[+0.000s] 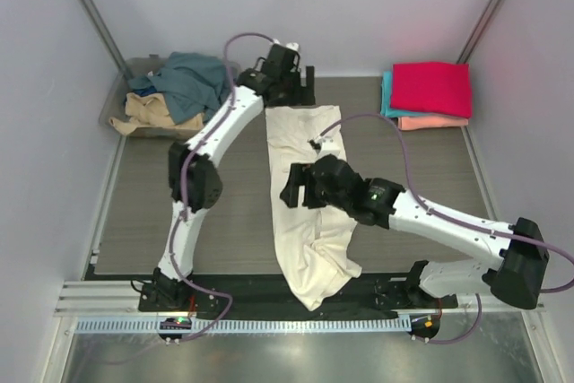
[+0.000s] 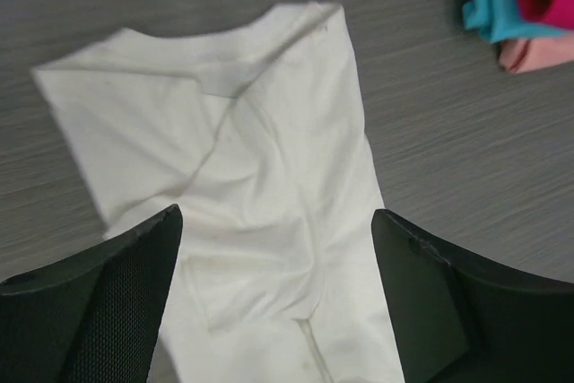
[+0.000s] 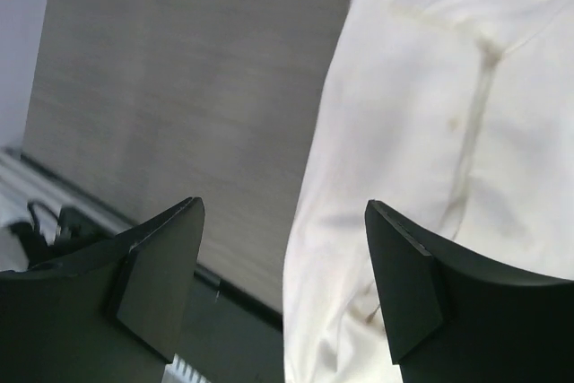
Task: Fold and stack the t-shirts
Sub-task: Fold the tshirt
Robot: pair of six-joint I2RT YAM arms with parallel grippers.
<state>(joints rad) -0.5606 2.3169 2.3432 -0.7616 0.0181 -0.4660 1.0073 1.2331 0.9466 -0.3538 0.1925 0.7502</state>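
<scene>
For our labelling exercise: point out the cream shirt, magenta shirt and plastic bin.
cream shirt (image 1: pixel 305 239), top view, lower body panel.
magenta shirt (image 1: pixel 431 87), top view, middle of folded top.
plastic bin (image 1: pixel 113 98), top view, left rim.

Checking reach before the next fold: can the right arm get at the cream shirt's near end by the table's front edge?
Probably yes: the right gripper hovers open over the cream shirt, and nothing lies between it and that near end.
</scene>
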